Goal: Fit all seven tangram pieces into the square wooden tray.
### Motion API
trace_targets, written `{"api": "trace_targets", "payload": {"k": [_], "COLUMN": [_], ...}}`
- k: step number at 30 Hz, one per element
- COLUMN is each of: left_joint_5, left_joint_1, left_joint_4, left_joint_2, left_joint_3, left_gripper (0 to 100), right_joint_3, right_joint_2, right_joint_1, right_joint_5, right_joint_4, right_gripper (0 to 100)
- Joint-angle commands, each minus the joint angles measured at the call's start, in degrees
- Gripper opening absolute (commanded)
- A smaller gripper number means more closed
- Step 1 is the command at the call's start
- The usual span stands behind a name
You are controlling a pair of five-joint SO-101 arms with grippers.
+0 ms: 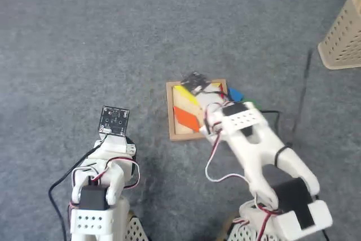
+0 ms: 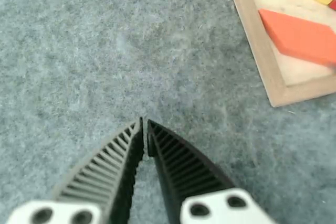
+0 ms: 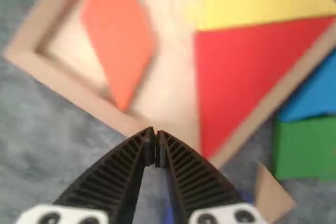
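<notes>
The square wooden tray (image 1: 172, 111) lies mid-table on grey carpet. It holds a yellow piece (image 1: 187, 95), an orange parallelogram (image 1: 189, 118) and a red triangle (image 3: 236, 72). Outside its right edge lie a blue piece (image 1: 234, 94) and a green piece (image 3: 299, 148), with a tan piece (image 3: 273, 192) beside them. My right arm (image 1: 240, 119) hangs over the tray's right part. Its gripper (image 3: 155, 134) is shut on nothing, and its tips appear above the tray rim (image 3: 68, 85) near a corner. My left gripper (image 2: 145, 125) is shut and empty over bare carpet, left of the tray's corner (image 2: 278, 90).
A beige perforated basket (image 1: 345, 32) stands at the far right edge. A black cable (image 1: 302, 100) runs across the carpet right of the tray. Open carpet stretches left of and behind the tray.
</notes>
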Motion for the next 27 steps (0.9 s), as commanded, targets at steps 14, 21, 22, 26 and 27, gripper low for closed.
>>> {"api": "trace_targets", "payload": {"k": [14, 21, 22, 26, 27], "left_joint_5": [0.5, 0.5, 0.5, 0.5, 0.5], "left_joint_1": [-0.3, -0.3, -0.3, -0.3, -0.3], "left_joint_4": [0.3, 0.3, 0.3, 0.3, 0.3], "left_joint_2": [-0.2, -0.2, -0.2, -0.2, -0.2], "left_joint_3": [-0.3, -0.3, -0.3, -0.3, -0.3], "left_gripper": [1, 1, 1, 1, 1], "right_joint_3": [-4.7, -4.7, -4.7, -4.7, -4.7], "right_joint_2": [-5.6, 4.5, 5.4, 6.3, 6.1], "right_joint_1": [-10.9, -10.3, -10.2, -8.8, -8.0], "right_joint_5": [-5.5, -5.3, -5.3, -5.2, -5.2], "right_joint_4": [-8.0, -16.8, -17.1, -14.5, -13.4], "right_gripper": [0.7, 0.7, 0.7, 0.7, 0.7]}}
